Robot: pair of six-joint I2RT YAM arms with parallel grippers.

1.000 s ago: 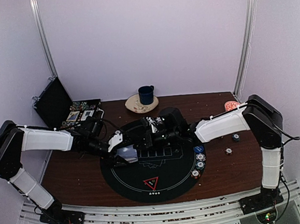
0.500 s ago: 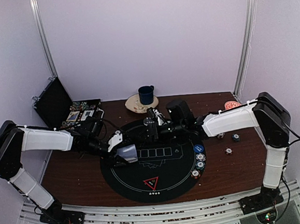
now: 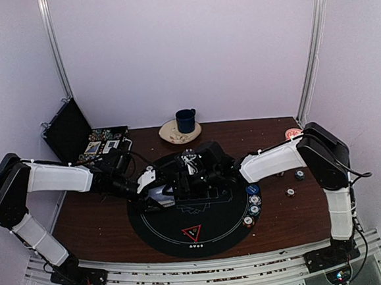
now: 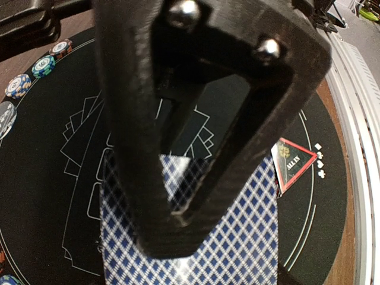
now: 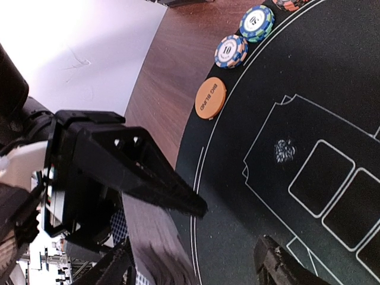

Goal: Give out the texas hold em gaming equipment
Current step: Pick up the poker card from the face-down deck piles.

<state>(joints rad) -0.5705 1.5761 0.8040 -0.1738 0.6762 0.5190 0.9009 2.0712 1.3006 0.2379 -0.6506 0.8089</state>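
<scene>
top: high above near edge, wide | wrists: close, angled down at black mat (image 3: 154, 228) | shared: black mat

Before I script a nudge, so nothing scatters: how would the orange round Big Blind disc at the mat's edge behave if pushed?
The orange round disc lies flat and looks thin, so it would probably slide, not roll or tip. It sits at the edge of the black round mat, so it might catch there.

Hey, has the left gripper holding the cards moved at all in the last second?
No. The left gripper sits at the same spot over the left edge of the black mat, with the card deck in its grip.
</scene>
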